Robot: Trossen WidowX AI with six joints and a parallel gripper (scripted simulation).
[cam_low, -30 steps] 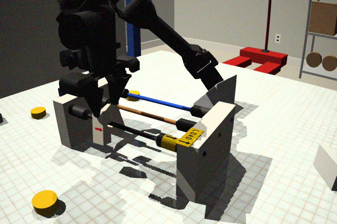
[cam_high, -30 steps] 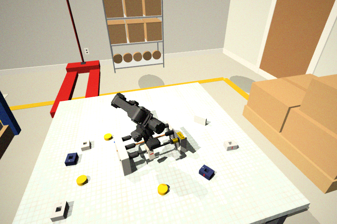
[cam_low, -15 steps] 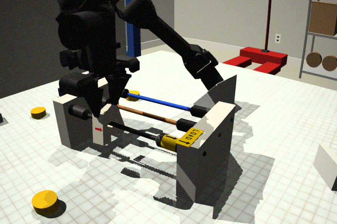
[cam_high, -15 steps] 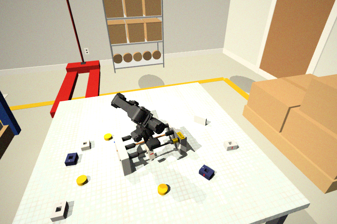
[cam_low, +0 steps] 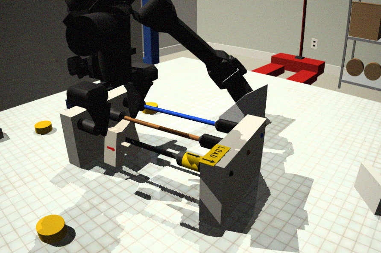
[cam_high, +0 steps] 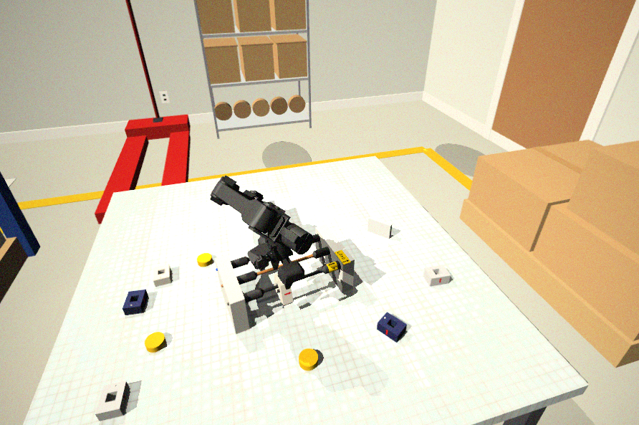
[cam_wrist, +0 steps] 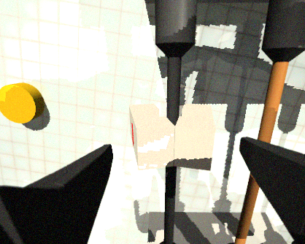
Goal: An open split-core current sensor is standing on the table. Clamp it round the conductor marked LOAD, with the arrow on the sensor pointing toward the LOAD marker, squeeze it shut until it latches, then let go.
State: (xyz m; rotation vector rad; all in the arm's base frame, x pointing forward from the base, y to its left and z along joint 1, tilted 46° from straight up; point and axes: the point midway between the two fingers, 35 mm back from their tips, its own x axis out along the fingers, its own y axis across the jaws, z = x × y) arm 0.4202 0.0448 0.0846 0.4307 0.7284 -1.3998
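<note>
- While we sight along the wrist view, the claw (cam_high: 283,275) (cam_low: 118,124) (cam_wrist: 175,147) stands wide, fingers apart on either side of the sensor and gripping nothing.
- Between the fingertips, the pale current sensor (cam_high: 285,297) (cam_low: 110,156) (cam_wrist: 192,133) sits round the black conductor (cam_high: 309,274) (cam_low: 150,148) (cam_wrist: 174,84). We see its halves meeting at a seam; latch engagement — we cannot tell.
- On its side we note a red arrow (cam_high: 286,293) (cam_low: 111,148) (cam_wrist: 132,134), pointing toward the yellow LOAD marker (cam_high: 342,256) (cam_low: 215,154).
- Beside that marker, a yellow sleeve (cam_high: 332,267) (cam_low: 189,161) with black arrows encircles the same conductor.
- Next to the black line runs a copper rod (cam_high: 304,258) (cam_low: 159,127) (cam_wrist: 273,106). One fingertip overlaps it in the wrist view — contact we cannot judge.
- Beyond the copper we record a blue rod (cam_low: 181,114).
- Two upright end blocks carry the conductors: the marked block (cam_high: 346,280) (cam_low: 234,164) and the opposite block (cam_high: 240,312) (cam_low: 71,139).
- Farther out on the table (cam_high: 356,399), we log two navy blocks, three other pale blocks with openings, and three yellow discs.
</note>
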